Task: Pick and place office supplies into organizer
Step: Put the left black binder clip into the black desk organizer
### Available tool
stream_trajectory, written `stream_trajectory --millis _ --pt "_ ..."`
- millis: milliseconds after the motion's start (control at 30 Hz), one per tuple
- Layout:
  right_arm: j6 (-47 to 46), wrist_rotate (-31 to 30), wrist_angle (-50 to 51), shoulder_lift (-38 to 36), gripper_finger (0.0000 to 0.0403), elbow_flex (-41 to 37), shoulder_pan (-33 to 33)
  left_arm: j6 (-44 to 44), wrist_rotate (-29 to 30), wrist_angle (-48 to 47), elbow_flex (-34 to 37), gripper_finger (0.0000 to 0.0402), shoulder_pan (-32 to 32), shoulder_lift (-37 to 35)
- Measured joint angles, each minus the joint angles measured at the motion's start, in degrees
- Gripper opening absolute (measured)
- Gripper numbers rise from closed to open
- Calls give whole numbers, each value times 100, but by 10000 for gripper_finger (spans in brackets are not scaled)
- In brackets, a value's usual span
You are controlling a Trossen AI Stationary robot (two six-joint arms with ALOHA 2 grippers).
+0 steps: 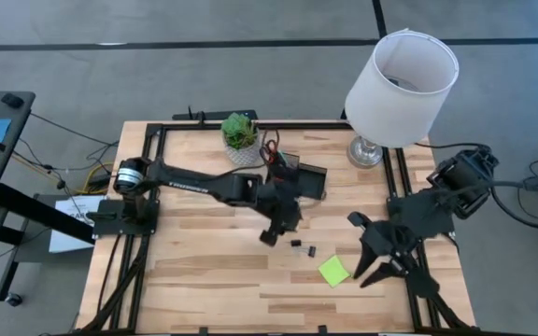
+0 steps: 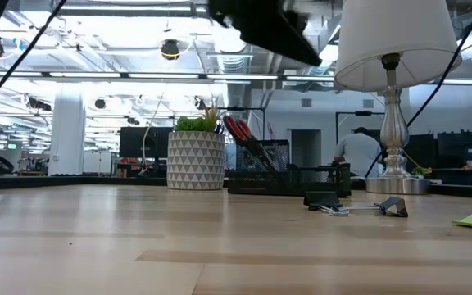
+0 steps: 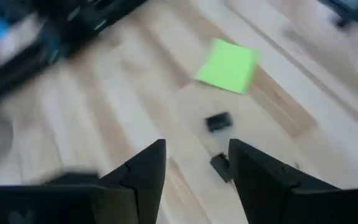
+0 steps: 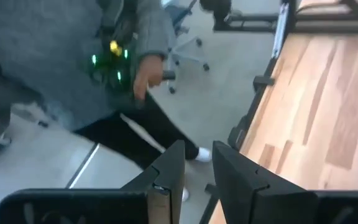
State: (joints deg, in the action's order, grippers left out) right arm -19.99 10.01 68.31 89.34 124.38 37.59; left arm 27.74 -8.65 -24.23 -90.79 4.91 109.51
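Observation:
Two tiny black clips (image 1: 297, 245) (image 1: 312, 251) lie flat on the wood, and a lime-green sticky-note pad (image 1: 334, 271) lies flat nearby. The black organizer (image 1: 302, 179) stands by the far edge with red-handled scissors (image 1: 271, 149) upright in it. My left gripper (image 1: 271, 233) hovers open just left of the clips. In its wrist view (image 3: 197, 162) one clip (image 3: 219, 165) lies between the fingers and the other (image 3: 217, 121) beyond them. My right gripper (image 1: 377, 261) waits open, with a narrow gap, right of the pad. I see no eraser.
A white patterned plant pot (image 1: 241, 135) stands left of the organizer and a white-shaded lamp (image 1: 395, 84) stands at the far right corner. Black frame rails (image 1: 157, 177) run along the table's sides. A person (image 4: 104, 56) stands on the floor beyond the table's edge.

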Motion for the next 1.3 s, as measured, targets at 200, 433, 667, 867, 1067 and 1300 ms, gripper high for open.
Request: stream_trajectory --millis 200,433,667,867,1067,1300 --pt "-2 -162 195 0 76 0 311 1854 157 -70 16 169 316 72" --pt "-15 -630 -83 0 76 0 608 2516 250 -5 22 169 451 859" --pt "-13 -889 -300 0 76 0 669 3437 1328 343 -229 169 641 1782" --pt "-13 -906 -297 0 76 0 666 4454 2166 499 -522 169 716 2092" --pt "-9 -906 -281 0 76 0 666 4629 1997 106 -539 169 645 2083" --pt "0 -906 -277 0 76 0 666 3431 2531 -356 -464 168 587 2050"
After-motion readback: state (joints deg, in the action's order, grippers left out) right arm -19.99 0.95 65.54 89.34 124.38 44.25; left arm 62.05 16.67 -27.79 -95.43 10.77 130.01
